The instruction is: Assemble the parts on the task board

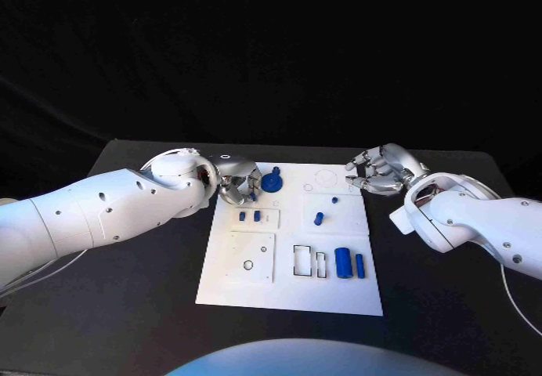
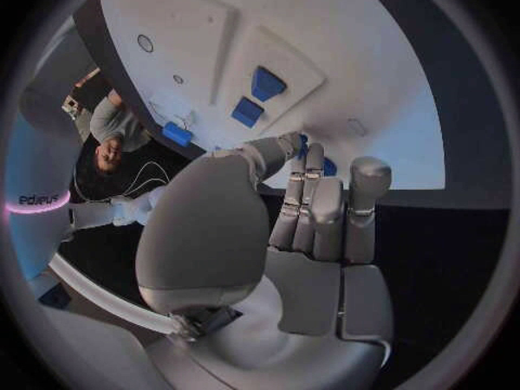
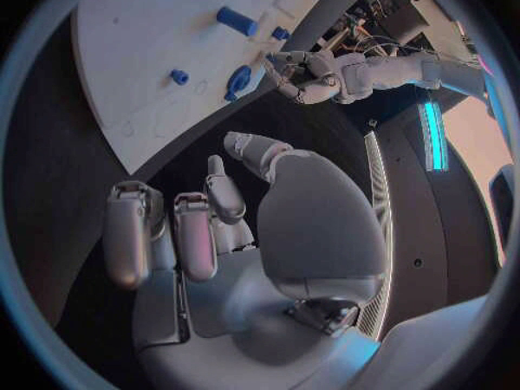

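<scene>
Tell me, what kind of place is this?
Probably a robot lab or test room. A white task board with small blue parts lies on a black table, and cables and equipment show behind the left hand.

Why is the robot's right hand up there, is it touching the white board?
Apart. In the right wrist view, the right hand hangs with black table showing between its fingers and the edge of the white board.
</scene>
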